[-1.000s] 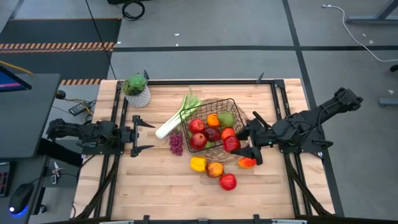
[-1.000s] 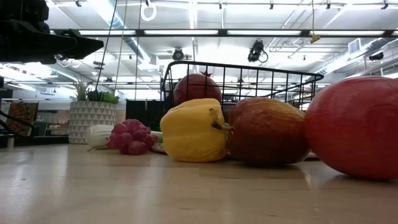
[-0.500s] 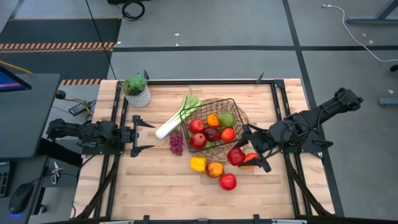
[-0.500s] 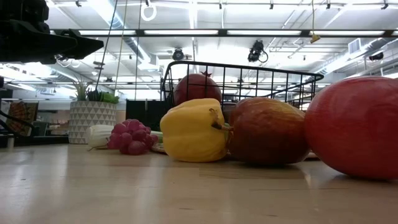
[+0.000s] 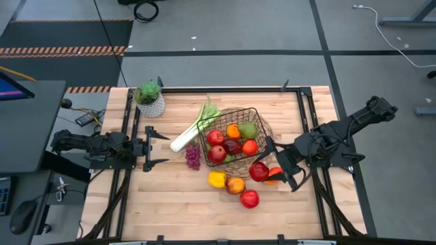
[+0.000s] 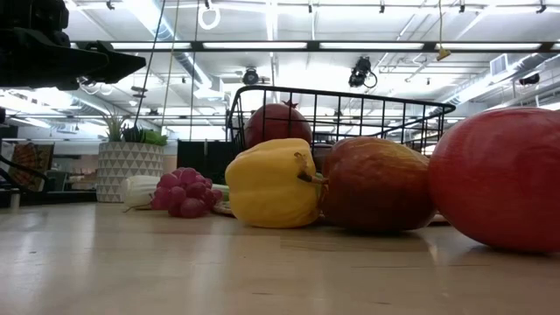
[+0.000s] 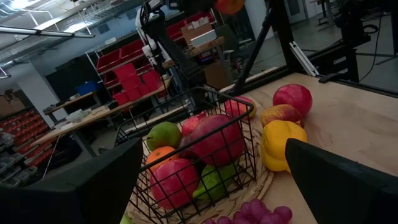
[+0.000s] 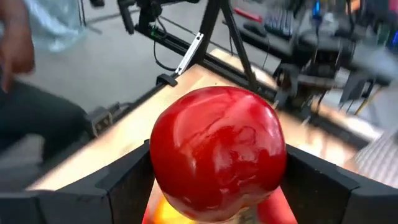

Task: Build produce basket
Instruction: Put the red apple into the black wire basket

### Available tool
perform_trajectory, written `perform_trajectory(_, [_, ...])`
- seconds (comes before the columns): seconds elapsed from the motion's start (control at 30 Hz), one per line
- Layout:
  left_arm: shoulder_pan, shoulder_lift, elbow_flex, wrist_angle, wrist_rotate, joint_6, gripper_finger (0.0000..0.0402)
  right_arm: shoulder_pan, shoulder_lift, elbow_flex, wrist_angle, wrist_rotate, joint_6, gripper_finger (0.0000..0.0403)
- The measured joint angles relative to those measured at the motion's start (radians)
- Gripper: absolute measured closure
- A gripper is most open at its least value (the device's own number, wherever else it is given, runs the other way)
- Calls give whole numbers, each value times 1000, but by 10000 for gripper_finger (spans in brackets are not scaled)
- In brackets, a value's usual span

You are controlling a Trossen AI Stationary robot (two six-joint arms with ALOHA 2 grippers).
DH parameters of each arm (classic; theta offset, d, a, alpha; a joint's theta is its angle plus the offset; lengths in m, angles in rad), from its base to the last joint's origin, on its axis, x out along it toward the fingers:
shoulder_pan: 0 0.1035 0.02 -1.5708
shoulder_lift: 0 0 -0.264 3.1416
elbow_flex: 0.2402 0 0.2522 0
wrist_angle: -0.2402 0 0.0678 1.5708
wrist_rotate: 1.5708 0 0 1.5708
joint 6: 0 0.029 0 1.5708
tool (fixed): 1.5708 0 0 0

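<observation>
the basket [image 5: 236, 139] stands upright at the middle of the table [image 5: 163, 204], its square top turned only slightly, one side toward the far edge. inside lie red apples, an orange, a green pear [image 5: 248, 130] and a dark fruit. the leek [image 5: 193, 128] lies just outside the basket's left side, its long axis slanting from the white end near the left arm up to the green leaves at the basket's far left corner. purple grapes [image 5: 193, 157] sit just below the white end. in front of the basket sit a yellow pepper [image 5: 216, 179], a mottled apple [image 5: 236, 185] and a red apple [image 5: 249, 199].

the right hand [image 5: 270, 170] is clamped on a red apple [image 8: 217, 152], just outside the basket's near right corner, beside an orange-red pepper [image 5: 275, 176]. a second ago that apple was at the basket's rim; it has since come out and forward.

the left hand [image 5: 158, 150], fingers apart, waits at the table's left side, unchanged.
</observation>
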State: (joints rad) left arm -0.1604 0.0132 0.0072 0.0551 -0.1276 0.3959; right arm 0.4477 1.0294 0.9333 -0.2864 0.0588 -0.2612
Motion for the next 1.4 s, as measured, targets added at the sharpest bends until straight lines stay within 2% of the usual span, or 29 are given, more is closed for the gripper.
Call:
perform_trajectory(0.2, [0,0,0,0,0,0,2,0,0,0,8,2,-381,87])
perform_trajectory(0.53, [0,0,0,0,0,0,2,-47,0,0,8,4,-1157,88])
perform_trajectory(0.63, [0,0,0,0,0,0,2,-61,0,0,12,4,-1318,88])
perform_trajectory(0.83, [0,0,0,0,0,0,2,-70,0,1,24,4,-1539,88])
perform_trajectory(1.0, [0,0,0,0,0,0,2,-70,0,1,23,4,-1597,88])
perform_trajectory(1.2, [0,0,0,0,0,0,2,-71,0,1,23,4,-1554,88])
perform_trajectory(1.27, [0,0,0,0,0,0,2,-73,0,1,23,3,-1433,88])
perform_trajectory(1.4, [0,0,0,0,0,0,2,-85,0,1,22,0,-995,88])
